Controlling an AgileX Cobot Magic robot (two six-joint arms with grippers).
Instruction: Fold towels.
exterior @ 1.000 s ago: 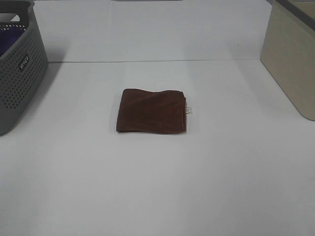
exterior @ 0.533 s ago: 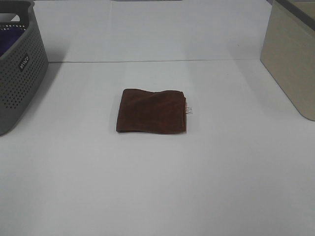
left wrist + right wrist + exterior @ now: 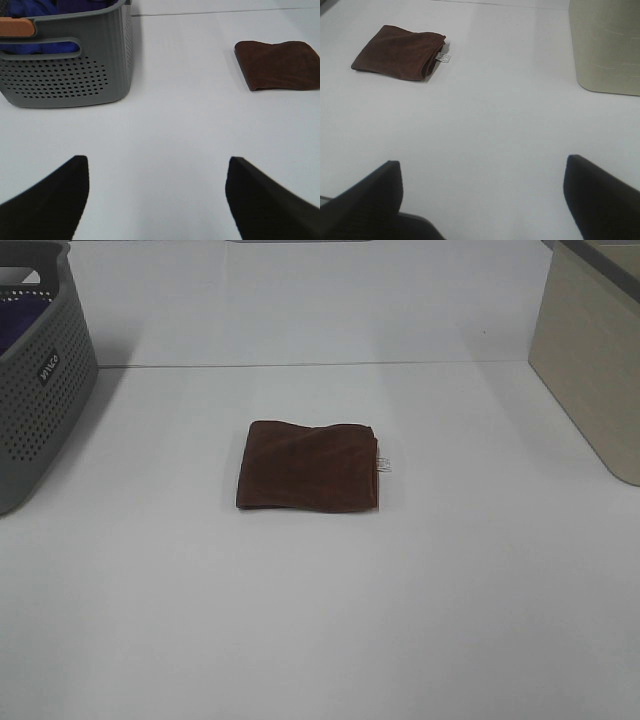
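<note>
White tabletop fills the high view. At its left edge stands a grey perforated basket with purple cloth inside. Near the middle lies the towel, reddish-brown, folded into a flat rectangle, a small white tag poking out at its right edge; it sits well apart from both containers. At the right edge stands a beige bin. Neither arm appears in the high view. The left gripper hangs over bare table with fingers spread wide, holding nothing; the right gripper is likewise released and empty.
</note>
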